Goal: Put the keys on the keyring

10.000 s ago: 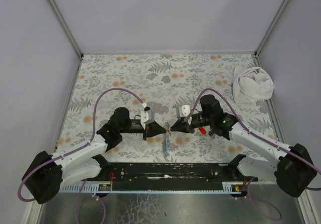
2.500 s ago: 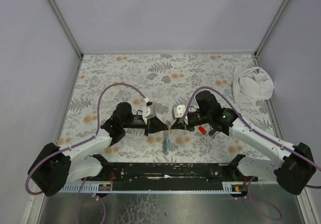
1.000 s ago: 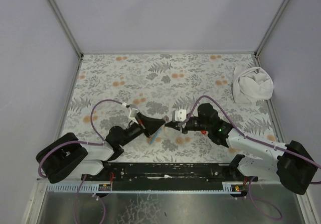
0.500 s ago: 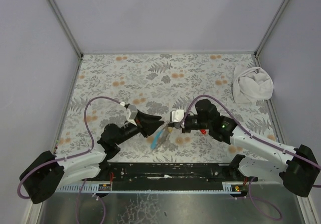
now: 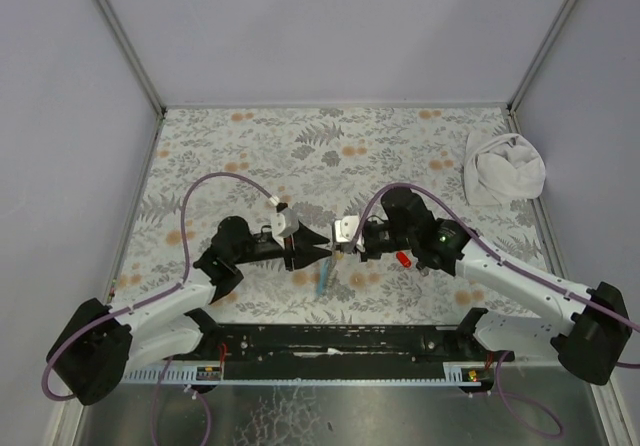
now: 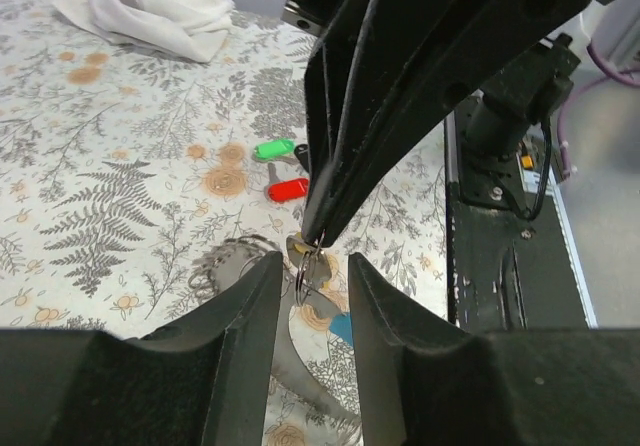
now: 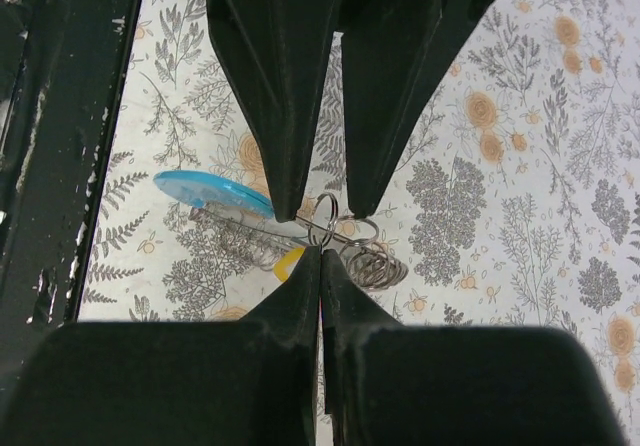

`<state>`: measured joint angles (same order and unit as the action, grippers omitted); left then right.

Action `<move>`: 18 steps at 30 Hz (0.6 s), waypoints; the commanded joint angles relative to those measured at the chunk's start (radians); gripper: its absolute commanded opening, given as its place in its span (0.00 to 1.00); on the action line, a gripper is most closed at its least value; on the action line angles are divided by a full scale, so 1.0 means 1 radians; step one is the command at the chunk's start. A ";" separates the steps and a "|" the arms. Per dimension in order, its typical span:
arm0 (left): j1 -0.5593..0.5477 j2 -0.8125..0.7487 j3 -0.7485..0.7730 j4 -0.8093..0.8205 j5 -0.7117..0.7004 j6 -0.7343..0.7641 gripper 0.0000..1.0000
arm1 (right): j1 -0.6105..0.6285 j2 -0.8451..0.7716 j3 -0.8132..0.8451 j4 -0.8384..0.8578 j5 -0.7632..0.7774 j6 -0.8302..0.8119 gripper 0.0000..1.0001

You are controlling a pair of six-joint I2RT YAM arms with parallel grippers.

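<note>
Right now I see my right gripper clenched on the keyring mid-table, my left gripper spread around it, and 2 keys, red and green, lying nearby.

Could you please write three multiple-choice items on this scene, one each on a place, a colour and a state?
1. Where is the white cloth? A near left corner; B far right corner; C between the claws.
2. Which key heads lie side by side on the table? A red and green; B blue and white; C purple and orange.
3. How is the right claw? A wide open; B shut; C out of view.
Key: B, the top view shows it there; A, the red key and green key lie together; B, its tips meet.
</note>
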<state>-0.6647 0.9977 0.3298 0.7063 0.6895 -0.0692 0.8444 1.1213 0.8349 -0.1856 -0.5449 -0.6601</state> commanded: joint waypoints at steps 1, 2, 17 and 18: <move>0.013 0.031 0.059 -0.092 0.149 0.114 0.33 | 0.008 0.009 0.062 -0.031 -0.036 -0.045 0.00; 0.013 0.031 0.061 -0.096 0.152 0.118 0.33 | 0.008 0.013 0.065 -0.034 -0.039 -0.047 0.00; 0.014 0.070 0.090 -0.134 0.138 0.142 0.28 | 0.007 0.026 0.095 -0.058 -0.080 -0.053 0.00; 0.014 0.063 0.089 -0.130 0.134 0.140 0.29 | 0.008 0.027 0.096 -0.061 -0.082 -0.053 0.00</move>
<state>-0.6579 1.0760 0.3969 0.5709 0.8410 0.0502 0.8444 1.1477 0.8711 -0.2607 -0.5777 -0.7002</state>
